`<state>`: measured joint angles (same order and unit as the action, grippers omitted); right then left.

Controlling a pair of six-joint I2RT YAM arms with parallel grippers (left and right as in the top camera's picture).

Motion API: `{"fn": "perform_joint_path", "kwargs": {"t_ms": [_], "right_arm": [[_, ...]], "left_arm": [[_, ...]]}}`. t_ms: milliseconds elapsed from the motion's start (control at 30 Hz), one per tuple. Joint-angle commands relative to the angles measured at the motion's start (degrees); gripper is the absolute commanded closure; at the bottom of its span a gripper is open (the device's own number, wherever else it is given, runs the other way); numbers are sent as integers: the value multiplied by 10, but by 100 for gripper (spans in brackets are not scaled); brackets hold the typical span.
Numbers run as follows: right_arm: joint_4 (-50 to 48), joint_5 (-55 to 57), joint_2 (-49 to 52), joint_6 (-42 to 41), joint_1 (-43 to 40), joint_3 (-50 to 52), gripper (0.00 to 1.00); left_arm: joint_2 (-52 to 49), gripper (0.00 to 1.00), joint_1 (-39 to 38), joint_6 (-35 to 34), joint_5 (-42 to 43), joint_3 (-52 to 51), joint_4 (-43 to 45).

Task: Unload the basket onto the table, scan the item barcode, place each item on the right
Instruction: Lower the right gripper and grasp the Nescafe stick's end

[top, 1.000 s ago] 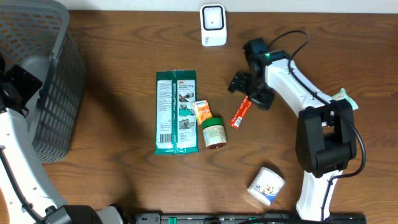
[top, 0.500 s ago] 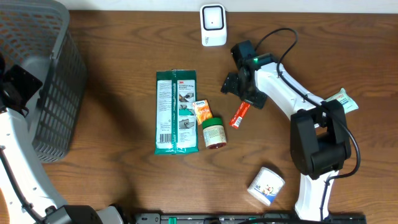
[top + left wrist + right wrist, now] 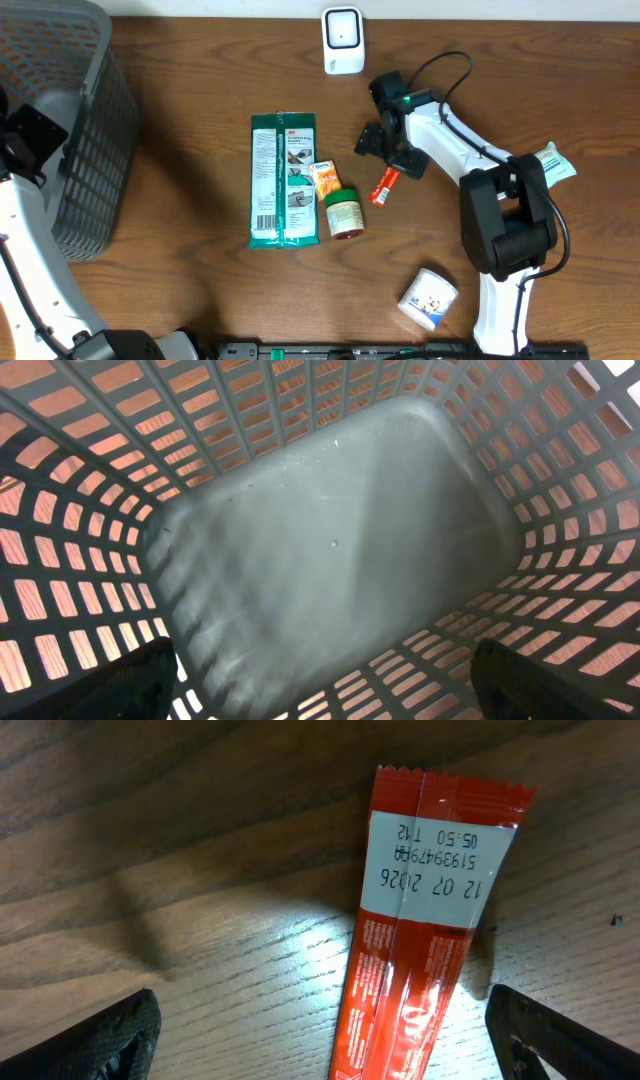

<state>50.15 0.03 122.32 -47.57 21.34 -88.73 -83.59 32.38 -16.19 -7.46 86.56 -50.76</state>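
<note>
Right wrist view: red stick packet (image 3: 420,940) lies flat on the table (image 3: 150,840) below the right gripper (image 3: 330,1050), jaws wide apart and empty. Expect it to be light, thin and slippery (foil wrap); pinch across its narrow width, mid-length. Left gripper (image 3: 335,690), jaws apart, hangs over the basket (image 3: 330,540).

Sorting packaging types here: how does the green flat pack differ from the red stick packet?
The green flat pack is much wider than the slim red stick packet. It lies square to the table edge; the red stick packet slants. The open right end effector hangs over the red stick packet, not the green flat pack. Both lie flat.
</note>
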Motion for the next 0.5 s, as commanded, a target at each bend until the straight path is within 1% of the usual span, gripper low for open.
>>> {"fn": "perform_joint_path", "kwargs": {"t_ms": [0,467], "right_arm": [[-5,12,3,-13,-1,4,1],[-18,19,7,-21,-1,5,1]], "left_arm": [[-4,6,2,7,-3,8,0],[-4,7,2,7,-3,8,0]]}}
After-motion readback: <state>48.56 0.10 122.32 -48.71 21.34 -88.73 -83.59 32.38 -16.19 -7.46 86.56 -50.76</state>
